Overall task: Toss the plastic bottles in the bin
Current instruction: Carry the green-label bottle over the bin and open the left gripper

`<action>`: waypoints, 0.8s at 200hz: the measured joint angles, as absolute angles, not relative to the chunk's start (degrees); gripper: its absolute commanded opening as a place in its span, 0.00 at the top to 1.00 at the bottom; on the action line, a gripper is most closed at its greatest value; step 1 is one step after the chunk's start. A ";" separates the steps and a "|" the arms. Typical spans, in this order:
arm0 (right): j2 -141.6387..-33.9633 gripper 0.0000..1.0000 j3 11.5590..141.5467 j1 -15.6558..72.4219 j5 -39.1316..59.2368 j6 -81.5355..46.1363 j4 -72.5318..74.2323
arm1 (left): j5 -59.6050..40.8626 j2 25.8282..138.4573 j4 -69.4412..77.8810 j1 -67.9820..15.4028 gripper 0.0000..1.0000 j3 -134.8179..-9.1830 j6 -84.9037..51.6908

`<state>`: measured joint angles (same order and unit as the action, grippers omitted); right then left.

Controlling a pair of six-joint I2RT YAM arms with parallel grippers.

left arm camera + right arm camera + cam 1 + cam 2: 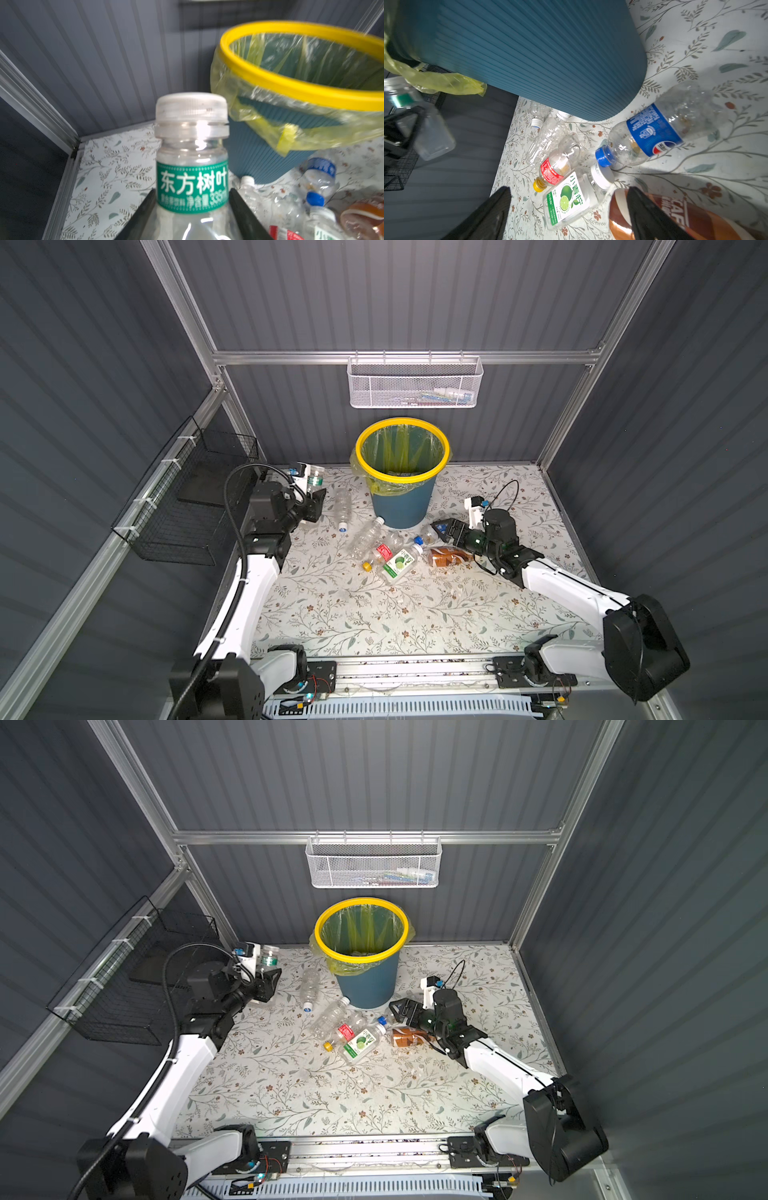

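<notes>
The teal bin [403, 499] [365, 984] with a yellow rim [291, 83] and yellow-green liner stands at the back middle of the table. My left gripper [192, 207] is shut on a clear plastic bottle [192, 166] [314, 479] with a green label and white cap, held up left of the bin. My right gripper [438, 526] [566, 207] hangs open just right of the bin's foot, above lying bottles: a blue-labelled one [654, 133], a lime-labelled one [571, 201] [399, 564], a red-labelled one [556, 168], a brown one [449, 556]. Two clear bottles [368, 537] [343, 508] lie left of these.
A white mesh basket [415, 383] hangs on the back wall above the bin. A black wire basket [187, 497] hangs on the left wall beside the left arm. Grey walls close in the flowered table [374, 614] on three sides.
</notes>
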<state>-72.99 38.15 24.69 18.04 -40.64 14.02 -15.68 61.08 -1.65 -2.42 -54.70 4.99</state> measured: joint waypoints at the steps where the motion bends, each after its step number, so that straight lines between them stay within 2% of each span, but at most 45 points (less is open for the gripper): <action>1: -72.93 0.11 38.11 24.69 17.98 -40.62 13.96 | -15.81 60.82 -1.50 -2.42 0.58 -54.61 4.86; 18: -71.81 0.11 37.06 24.69 17.04 -40.18 13.08 | -18.79 55.22 2.00 -2.37 0.57 -53.60 1.67; 39: -71.07 0.11 36.07 24.69 15.94 -39.86 12.16 | -22.37 52.66 4.01 -2.66 0.62 -56.99 -3.42; 58: -70.96 0.12 36.01 24.69 15.14 -39.81 12.05 | -22.90 56.69 3.49 -5.52 0.60 -67.24 -6.87; 77: -70.96 0.12 36.01 24.69 14.76 -39.83 12.12 | -21.12 64.45 1.96 -12.40 0.57 -78.56 -7.16; 87: -70.96 0.12 36.07 24.69 14.66 -39.83 12.05 | -19.31 70.11 -0.01 -17.02 0.50 -85.34 -6.22; 95: -70.96 0.12 36.23 24.69 14.50 -39.88 11.77 | -17.76 75.26 -2.52 -20.16 0.37 -91.31 -5.48; 102: -70.91 0.12 36.49 24.69 14.26 -39.92 11.18 | -16.53 80.09 -4.67 -22.17 0.22 -97.34 -4.64; 104: -70.91 0.12 36.56 24.69 14.20 -39.92 11.05 | -16.34 81.69 -5.43 -22.72 0.07 -99.22 -4.89; 107: -70.85 0.12 36.69 24.71 14.06 -39.92 10.72 | -15.79 83.68 -6.22 -23.40 0.01 -101.49 -4.36; 126: -69.19 0.11 36.93 24.86 13.21 -39.83 8.12 | -12.40 96.25 -13.02 -25.58 0.00 -112.77 -3.75; 160: -60.53 0.09 35.97 24.95 9.45 -38.50 2.28 | -6.83 101.10 -20.69 -25.36 0.00 -111.13 -3.14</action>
